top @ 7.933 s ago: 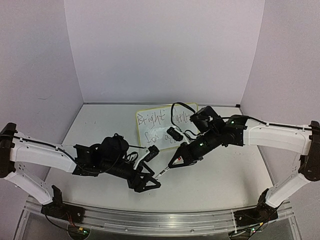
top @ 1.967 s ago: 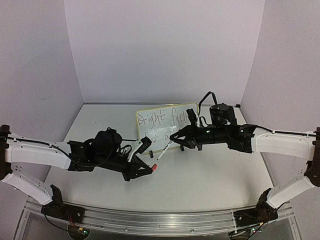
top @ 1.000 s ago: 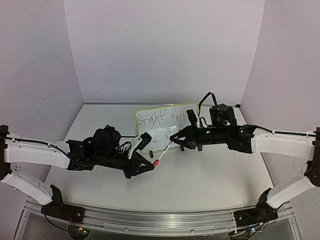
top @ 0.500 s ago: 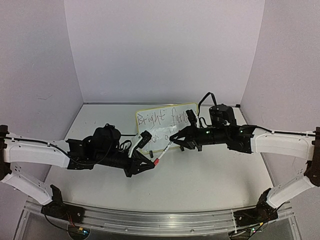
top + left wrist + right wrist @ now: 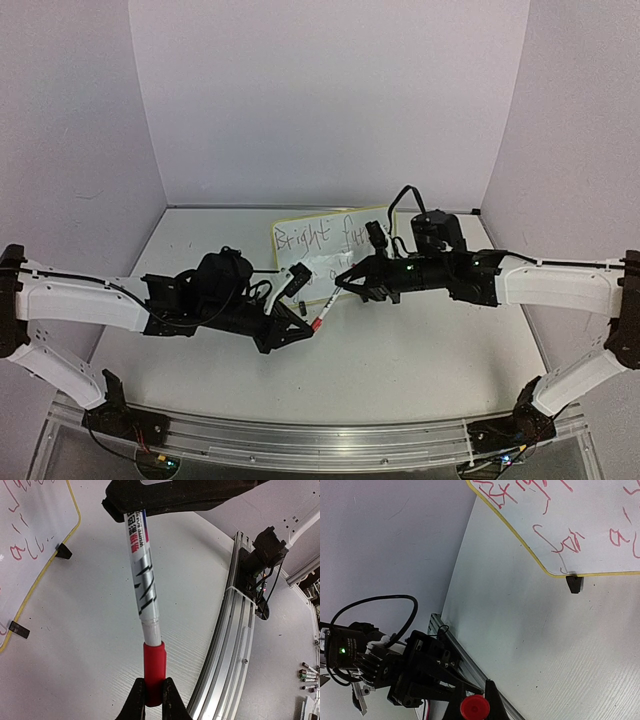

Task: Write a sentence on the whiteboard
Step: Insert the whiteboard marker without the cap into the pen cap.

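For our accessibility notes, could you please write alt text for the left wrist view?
A white marker is held at both ends: the left tool pinches its red cap at the bottom, the right tool grips it at the top. The yellow-rimmed whiteboard with red writing stands at left.

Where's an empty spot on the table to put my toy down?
The table is bare between the two arms and the front rail. Another bare patch lies left of the whiteboard, toward the back corner. It's crowded right in front of the whiteboard, where the left hand and right hand both hold the marker.
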{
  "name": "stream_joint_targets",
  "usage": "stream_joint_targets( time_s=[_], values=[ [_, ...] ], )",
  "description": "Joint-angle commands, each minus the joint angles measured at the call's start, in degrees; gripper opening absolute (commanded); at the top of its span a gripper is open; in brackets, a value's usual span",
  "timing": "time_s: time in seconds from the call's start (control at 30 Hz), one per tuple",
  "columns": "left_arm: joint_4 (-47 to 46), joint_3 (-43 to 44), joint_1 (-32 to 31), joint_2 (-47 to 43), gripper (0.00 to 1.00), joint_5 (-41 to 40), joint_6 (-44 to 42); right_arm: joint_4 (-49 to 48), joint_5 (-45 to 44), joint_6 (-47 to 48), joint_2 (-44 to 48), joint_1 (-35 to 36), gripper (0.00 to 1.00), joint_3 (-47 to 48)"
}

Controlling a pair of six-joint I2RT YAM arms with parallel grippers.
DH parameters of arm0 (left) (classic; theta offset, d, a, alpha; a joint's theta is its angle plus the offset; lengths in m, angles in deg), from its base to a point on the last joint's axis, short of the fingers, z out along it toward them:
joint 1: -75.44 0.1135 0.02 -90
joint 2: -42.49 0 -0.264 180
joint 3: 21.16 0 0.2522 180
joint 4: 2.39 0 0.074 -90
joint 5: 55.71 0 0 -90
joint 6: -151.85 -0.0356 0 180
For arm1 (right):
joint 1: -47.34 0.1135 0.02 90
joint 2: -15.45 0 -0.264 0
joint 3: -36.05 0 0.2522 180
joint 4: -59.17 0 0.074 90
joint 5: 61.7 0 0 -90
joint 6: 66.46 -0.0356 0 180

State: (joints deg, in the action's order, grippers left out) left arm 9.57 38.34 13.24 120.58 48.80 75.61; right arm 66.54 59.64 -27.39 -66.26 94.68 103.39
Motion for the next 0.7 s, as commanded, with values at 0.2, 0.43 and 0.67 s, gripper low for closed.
stream_joint_targets(
  time_s=[0.2,0.43,0.67],
  values=[
    [-6.6,5.3,0.0,0.2,0.0,-3.9,0.3,5.0,2.1,5.5,-3.6,4.7,0.0,5.2],
    [-7.4,6.4,-0.1,0.7,0.0,-4.7,1.8,6.3,1.8,7.8,-4.2,5.9,0.0,6.3],
    [-8.2,6.5,0.0,0.8,0.0,-5.5,3.4,6.3,1.6,8.5,-4.4,6.2,0.0,6.3]
  ],
)
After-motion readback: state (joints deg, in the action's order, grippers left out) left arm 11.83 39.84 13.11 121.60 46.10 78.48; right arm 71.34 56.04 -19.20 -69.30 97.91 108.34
